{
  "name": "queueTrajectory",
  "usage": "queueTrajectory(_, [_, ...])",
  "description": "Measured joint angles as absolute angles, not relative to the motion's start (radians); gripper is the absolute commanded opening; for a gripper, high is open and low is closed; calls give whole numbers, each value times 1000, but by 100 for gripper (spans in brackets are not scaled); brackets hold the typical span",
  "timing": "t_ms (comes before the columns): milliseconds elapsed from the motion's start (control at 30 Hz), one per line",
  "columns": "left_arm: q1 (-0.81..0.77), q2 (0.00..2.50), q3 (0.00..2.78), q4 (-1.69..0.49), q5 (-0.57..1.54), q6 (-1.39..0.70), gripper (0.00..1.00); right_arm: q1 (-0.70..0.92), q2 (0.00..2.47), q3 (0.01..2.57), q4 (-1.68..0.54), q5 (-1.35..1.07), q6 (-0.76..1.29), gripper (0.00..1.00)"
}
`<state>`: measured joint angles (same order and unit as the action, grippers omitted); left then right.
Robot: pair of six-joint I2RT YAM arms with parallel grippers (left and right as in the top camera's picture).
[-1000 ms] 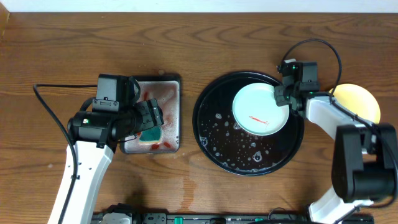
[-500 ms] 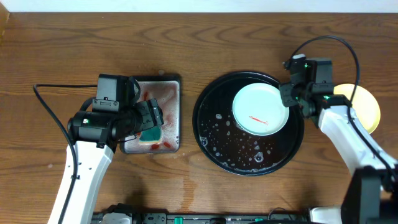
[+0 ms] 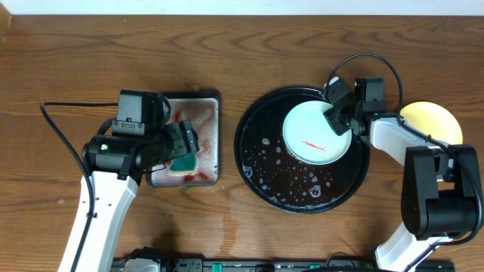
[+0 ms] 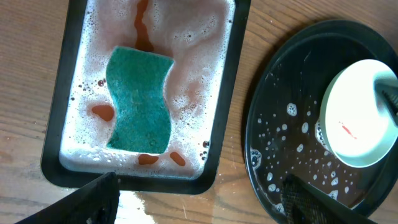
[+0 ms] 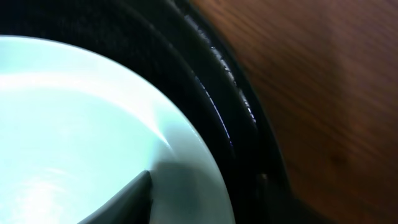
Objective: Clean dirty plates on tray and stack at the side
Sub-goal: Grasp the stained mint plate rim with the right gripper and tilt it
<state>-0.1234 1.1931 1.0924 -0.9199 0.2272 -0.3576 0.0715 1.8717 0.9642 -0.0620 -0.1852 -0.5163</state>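
Right jaws sit at the right rim of the plate (image 3: 314,136); whether they grip it cannot be told. It lies upper right in the tray (image 3: 261,162), 1 red streak on it; a yellow plate (image 3: 442,125) rests on the worktop (image 3: 302,45) beside. Left jaws hang open over the sponge (image 4: 140,99).

The plate (image 3: 314,134) lies in the tray (image 3: 253,174), right of the sponge tray (image 3: 206,113).

Two plates (image 3: 316,134) (image 3: 440,121), one round tray (image 3: 261,180), one foam tray (image 3: 203,119), one sponge (image 4: 140,102).
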Motion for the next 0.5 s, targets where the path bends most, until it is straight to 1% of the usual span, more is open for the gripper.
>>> queueTrajectory(133, [-123, 1193, 1092, -920, 228, -358, 83, 66, 1862, 968, -71, -199, -506, 1])
queueTrajectory(267, [-123, 1193, 1092, -920, 227, -358, 83, 68, 1850, 968, -94, -202, -423, 1])
queueTrajectory(367, [-123, 1193, 1092, -920, 228, -358, 84, 68, 1803, 965, -158, -194, -353, 1])
queueTrajectory(500, [-123, 1193, 1092, -920, 227, -358, 84, 68, 1679, 963, -286, -197, -242, 1])
